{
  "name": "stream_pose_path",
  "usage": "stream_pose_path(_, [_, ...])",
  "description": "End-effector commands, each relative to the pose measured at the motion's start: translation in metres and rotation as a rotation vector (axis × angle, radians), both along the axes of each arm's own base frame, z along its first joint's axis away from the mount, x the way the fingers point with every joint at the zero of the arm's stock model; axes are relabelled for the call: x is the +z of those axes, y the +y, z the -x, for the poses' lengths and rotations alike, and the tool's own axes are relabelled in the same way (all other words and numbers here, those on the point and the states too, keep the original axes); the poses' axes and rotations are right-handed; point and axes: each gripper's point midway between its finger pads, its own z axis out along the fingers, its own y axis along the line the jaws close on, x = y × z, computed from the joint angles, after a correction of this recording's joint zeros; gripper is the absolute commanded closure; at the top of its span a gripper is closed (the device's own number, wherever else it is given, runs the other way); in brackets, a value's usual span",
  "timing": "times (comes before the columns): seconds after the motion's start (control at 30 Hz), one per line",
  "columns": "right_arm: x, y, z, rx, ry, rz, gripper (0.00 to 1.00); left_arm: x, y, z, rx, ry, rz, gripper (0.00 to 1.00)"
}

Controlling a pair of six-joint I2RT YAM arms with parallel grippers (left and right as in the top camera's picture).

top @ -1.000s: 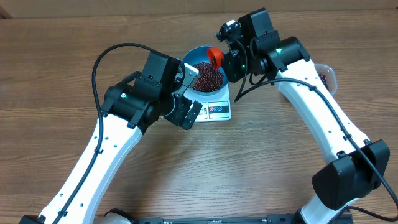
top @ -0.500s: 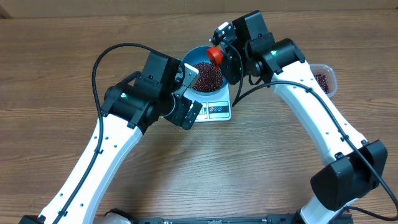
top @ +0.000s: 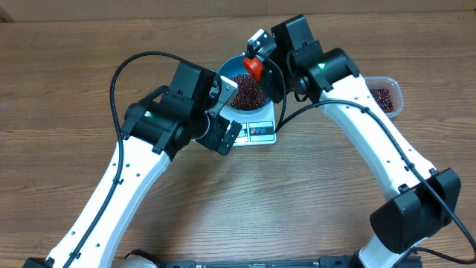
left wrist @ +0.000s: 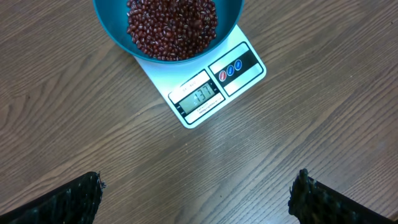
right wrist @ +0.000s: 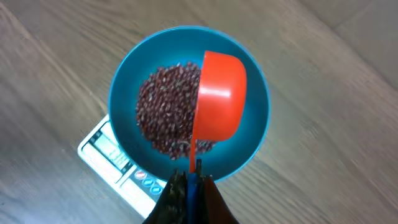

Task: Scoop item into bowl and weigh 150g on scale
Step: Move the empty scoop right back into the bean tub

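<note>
My left end effector point(top: 229, 112) hangs over the wooden table point(top: 59, 74) with its fingers spread wide and nothing between them. It is just beside the near-left corner of the scale point(left wrist: 211, 87), and in my left wrist view the two dark fingertips point(left wrist: 74, 199) sit far apart at the bottom corners. The scale lies flat on the table, its display and blue-marked buttons facing my left arm; digits are lit, but I cannot read them for certain. The blue bowl point(left wrist: 231, 18) stands on the scale's platform and covers most of it. The beans point(left wrist: 171, 25) lie heaped in the middle of the bowl, well below the rim. Above them, over the right half of the bowl, is the orange-red scoop point(right wrist: 221, 99), tipped so its rounded back faces my right wrist camera. My right end effector point(right wrist: 189, 186) is pressed together on the scoop's thin handle. Farther right, well apart from the scale, a clear tub point(top: 399, 89) on the table holds more beans.
</note>
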Motion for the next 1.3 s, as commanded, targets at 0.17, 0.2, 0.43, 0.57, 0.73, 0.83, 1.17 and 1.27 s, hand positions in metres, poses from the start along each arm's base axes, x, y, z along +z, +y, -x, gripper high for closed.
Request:
stream_pose_path(0.17, [0.027, 0.008, 0.004, 0.034, -0.046, -0.044, 0.96, -0.004, -0.002, 0.001, -0.025, 0.009, -0.002, 0.01])
stream_pose_path(0.2, [0.025, 0.010, 0.007, 0.065, -0.041, -0.035, 0.96, -0.004, -0.002, 0.001, -0.025, 0.009, -0.002, 0.00])
stream_pose_path(0.43, [0.025, 0.007, 0.005, 0.026, -0.042, -0.027, 0.96, -0.004, -0.002, 0.001, -0.025, 0.009, -0.002, 0.00])
stream_pose_path(0.57, [0.025, 0.004, 0.002, -0.025, -0.043, -0.034, 0.96, -0.004, -0.002, 0.001, -0.025, 0.009, -0.001, 0.00])
stream_pose_path(0.73, [0.026, -0.013, -0.005, -0.175, -0.041, -0.023, 0.96, -0.004, -0.002, 0.001, -0.025, 0.009, -0.001, 0.00])
stream_pose_path(0.83, [0.031, -0.033, -0.008, -0.256, -0.023, -0.052, 0.96, -0.004, -0.002, 0.001, -0.025, 0.009, -0.001, 0.00])
stream_pose_path(1.17, [0.060, -0.179, -0.007, -0.661, 0.001, -0.098, 0.96, -0.004, -0.002, 0.001, -0.025, 0.009, -0.002, 0.00])
stream_pose_path(1.27, [0.047, -0.225, 0.004, -0.785, 0.036, 0.002, 0.96, -0.004, -0.002, 0.001, -0.025, 0.009, -0.002, 0.00])
